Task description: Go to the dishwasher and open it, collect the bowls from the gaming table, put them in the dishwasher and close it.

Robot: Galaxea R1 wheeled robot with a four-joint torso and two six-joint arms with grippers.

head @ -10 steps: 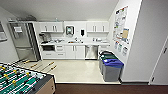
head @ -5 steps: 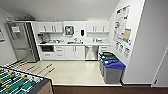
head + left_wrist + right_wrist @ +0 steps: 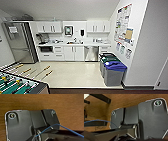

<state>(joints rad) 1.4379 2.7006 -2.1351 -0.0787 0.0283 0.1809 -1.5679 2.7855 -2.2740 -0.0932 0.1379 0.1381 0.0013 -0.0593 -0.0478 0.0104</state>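
Head view: dishwasher (image 3: 91, 53) sat shut under far counter, right of white cabinets. Gaming table (image 3: 15, 83) lay near left; no bowls discernible on it. Robot stood well apart from dishwasher. Judgement: no step done yet. Pincer states: cannot tell, either arm.

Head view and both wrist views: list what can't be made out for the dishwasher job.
- Dishwasher, head view: far off; handle and whether the door is fully closed too small to judge.
- Gaming table, head view: cut off by the picture's edge; bowls can't be checked.
- Wrist views: the robot's dark plate hides the fingers.
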